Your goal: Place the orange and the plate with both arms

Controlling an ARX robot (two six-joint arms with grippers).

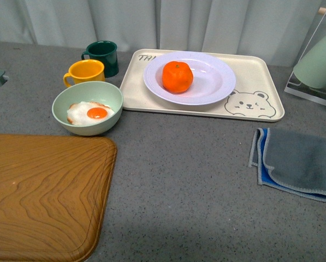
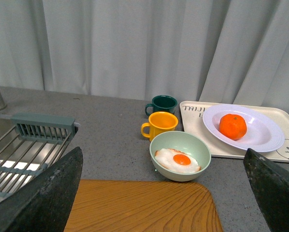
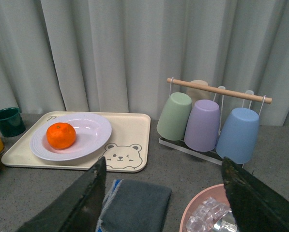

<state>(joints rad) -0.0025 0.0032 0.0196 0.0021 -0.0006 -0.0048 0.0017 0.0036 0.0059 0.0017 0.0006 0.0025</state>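
The orange (image 1: 177, 76) lies in the smooth pale lilac plate (image 1: 217, 87), which sits on the cream bear tray (image 1: 255, 82) at the back of the counter. Both also show in the left wrist view, orange (image 2: 232, 126) and plate (image 2: 265, 137), and in the right wrist view, orange (image 3: 61, 135) and plate (image 3: 93, 130). Neither arm shows in the front view. My left gripper (image 2: 166, 193) is open and empty, back from the tray above the wooden board. My right gripper (image 3: 166, 200) is open and empty, above the grey cloth and well short of the tray.
A pale green bowl (image 1: 87, 107) with a fried egg, a yellow mug (image 1: 85, 72) and a dark green mug (image 1: 101, 56) stand left of the tray. A wooden board (image 1: 42, 191) lies front left, a grey cloth (image 1: 294, 161) right. A cup rack (image 3: 209, 121), a pink bowl (image 3: 202, 212) and a sink rack (image 2: 23, 150) flank the area.
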